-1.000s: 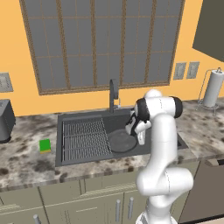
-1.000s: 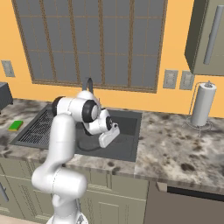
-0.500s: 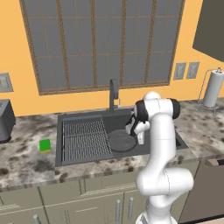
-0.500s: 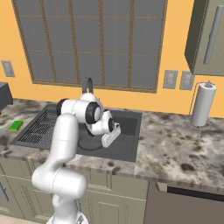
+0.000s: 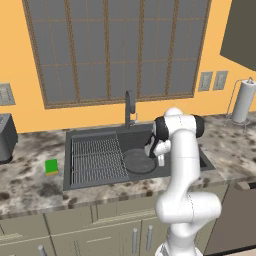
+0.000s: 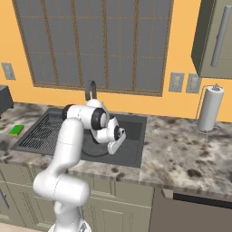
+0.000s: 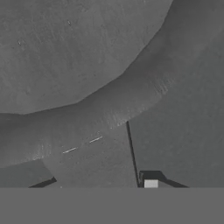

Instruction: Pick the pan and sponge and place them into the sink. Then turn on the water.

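Currently, item one: pan (image 5: 139,162), lying flat in the sink (image 5: 90,137), right of the ribbed rack (image 5: 97,160); in the hand view its rim and handle (image 7: 94,157) sit close under the camera. I judge the first placing as done or nearly so.

Item two: tool (image 5: 154,152), low in the basin at the pan's right edge. Whether its jaws are parted or closed on the handle, I cannot tell; the tips are barely visible in the hand view.

Item three: sponge (image 5: 51,166), green, on the surface left of the sink, well apart from the arm. Not yet moved.

Item four: faucet (image 5: 129,107), upright behind the basin; no stream visible, so water seems off.

Step in hand, by my reading: letting go of the pan. Next I would lift clear of the basin, swing left across the rack and come down over the sponge.

Writing, brands, labels: none readable on any item.
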### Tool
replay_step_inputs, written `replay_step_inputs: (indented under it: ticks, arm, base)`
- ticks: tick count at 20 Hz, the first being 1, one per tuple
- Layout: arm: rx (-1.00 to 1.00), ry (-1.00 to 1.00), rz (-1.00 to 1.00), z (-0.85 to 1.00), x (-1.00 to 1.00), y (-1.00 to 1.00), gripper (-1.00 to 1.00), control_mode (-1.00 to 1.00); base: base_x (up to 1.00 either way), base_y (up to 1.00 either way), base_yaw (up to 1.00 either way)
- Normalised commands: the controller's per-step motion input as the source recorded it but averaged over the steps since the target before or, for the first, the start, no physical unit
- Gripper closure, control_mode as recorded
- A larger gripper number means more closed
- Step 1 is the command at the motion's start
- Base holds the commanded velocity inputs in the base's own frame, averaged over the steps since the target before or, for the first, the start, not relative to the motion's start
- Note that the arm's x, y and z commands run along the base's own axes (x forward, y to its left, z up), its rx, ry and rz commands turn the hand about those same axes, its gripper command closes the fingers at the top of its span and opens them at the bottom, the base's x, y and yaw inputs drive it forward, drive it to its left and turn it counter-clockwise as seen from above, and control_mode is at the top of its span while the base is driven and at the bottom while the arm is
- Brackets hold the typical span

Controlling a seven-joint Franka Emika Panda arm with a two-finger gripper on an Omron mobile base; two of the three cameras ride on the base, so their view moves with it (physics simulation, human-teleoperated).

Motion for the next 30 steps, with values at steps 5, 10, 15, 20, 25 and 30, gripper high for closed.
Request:
replay_step_inputs:
  ticks: [5, 10, 15, 20, 25, 30]
  arm:
    - [0.01, -0.1, 0.08, -0.22, -0.1, -0.05, -1.0, -1.0]
    - [0.03, -0.1, 0.08, 0.31, -0.16, -0.02, -1.0, -1.0]
    - [0.03, -0.08, 0.09, 0.29, -0.17, -0.01, -1.0, -1.0]
    - [0.02, -0.09, 0.1, 0.39, -0.16, 0.0, -1.0, -1.0]
    - [0.01, -0.09, 0.1, 0.45, -0.09, 0.0, -1.0, -1.0]
    - [0.01, -0.04, 0.0, 0.5, -0.06, 0.01, -1.0, -1.0]
  base:
    - [0.0, 0.0, 0.0]
    - [0.0, 0.0, 0.0]
    - [0.0, 0.0, 0.0]
    - [0.0, 0.0, 0.0]
    - [0.0, 0.0, 0.0]
    - [0.0, 0.0, 0.0]
